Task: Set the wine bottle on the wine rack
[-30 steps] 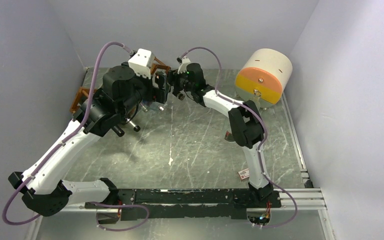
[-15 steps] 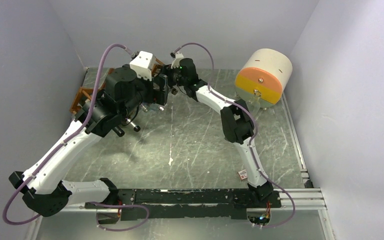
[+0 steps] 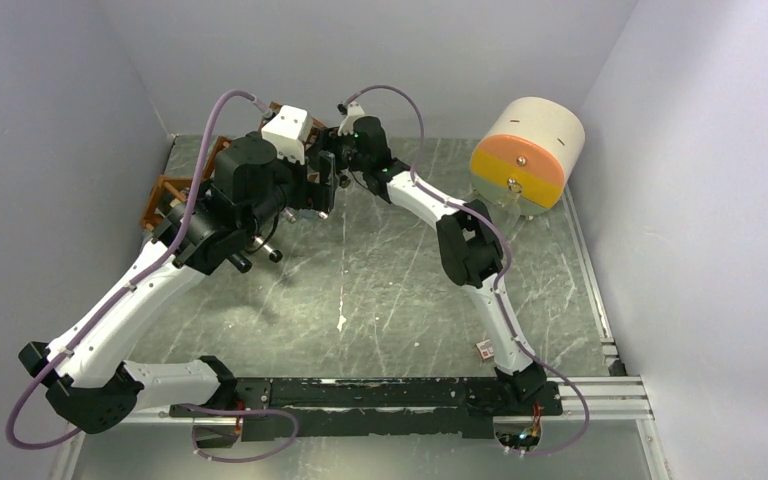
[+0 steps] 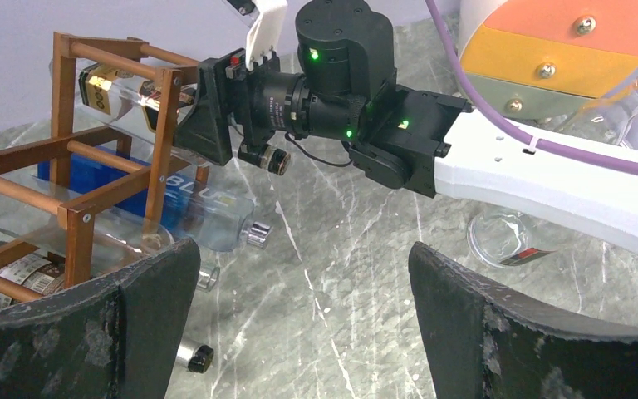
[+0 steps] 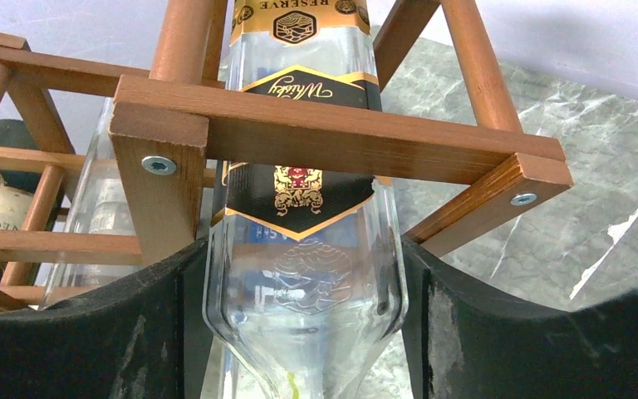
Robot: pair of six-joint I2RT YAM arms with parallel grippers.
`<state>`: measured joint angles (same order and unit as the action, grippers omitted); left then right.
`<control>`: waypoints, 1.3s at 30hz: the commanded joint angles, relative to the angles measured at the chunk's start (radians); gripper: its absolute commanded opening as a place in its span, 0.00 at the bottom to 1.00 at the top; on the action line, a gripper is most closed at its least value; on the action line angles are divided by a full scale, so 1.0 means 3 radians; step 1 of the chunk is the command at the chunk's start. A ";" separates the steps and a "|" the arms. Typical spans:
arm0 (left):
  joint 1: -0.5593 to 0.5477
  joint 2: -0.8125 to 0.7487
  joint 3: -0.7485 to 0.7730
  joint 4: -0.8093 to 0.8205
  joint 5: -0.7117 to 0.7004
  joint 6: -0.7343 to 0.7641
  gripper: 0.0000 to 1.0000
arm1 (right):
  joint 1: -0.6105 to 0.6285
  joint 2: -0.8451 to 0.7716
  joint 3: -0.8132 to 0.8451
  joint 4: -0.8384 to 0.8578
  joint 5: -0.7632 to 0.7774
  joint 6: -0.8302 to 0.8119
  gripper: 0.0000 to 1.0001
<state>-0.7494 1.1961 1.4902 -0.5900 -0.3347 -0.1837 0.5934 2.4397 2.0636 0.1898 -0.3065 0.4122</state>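
Right gripper [image 5: 303, 332], now nearer the reddish-brown wooden lattice wine rack [image 5: 332, 133], releases the clear glass black-and-gold-labelled wine bottle [image 5: 303, 166] mid-insertion; next, likely push deeper. Left gripper [image 4: 299, 316] gapes.

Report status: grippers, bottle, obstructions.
Right gripper releasing clear glass black-gold-labelled bottle, partway into reddish-brown wooden lattice rack. Left gripper open, empty. No obstruction visible.

White links [image 3: 120, 310], black joints [image 3: 470, 250], purple cables [image 3: 200, 150], green lights [image 4: 314, 54], scuffed black fingers [image 4: 91, 332].
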 commanded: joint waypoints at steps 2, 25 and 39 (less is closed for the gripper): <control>0.0011 -0.0075 -0.0012 0.0003 -0.0030 -0.0001 1.00 | 0.0009 -0.0129 -0.0082 0.0522 0.0264 0.0026 0.80; 0.0011 -0.0207 -0.0116 0.0035 -0.0104 -0.0029 1.00 | -0.0091 -0.1211 -0.1149 0.0213 0.0346 -0.0197 0.91; 0.0098 -0.0332 -0.0518 0.0212 -0.0116 -0.0055 0.99 | -0.0114 -0.2722 -0.2264 -0.0881 0.0582 -0.0564 0.89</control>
<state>-0.7277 1.1427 1.3983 -0.5850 -0.3950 -0.2073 0.5674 1.7649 1.4376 0.0498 -0.1627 0.2829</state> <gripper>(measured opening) 0.994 0.887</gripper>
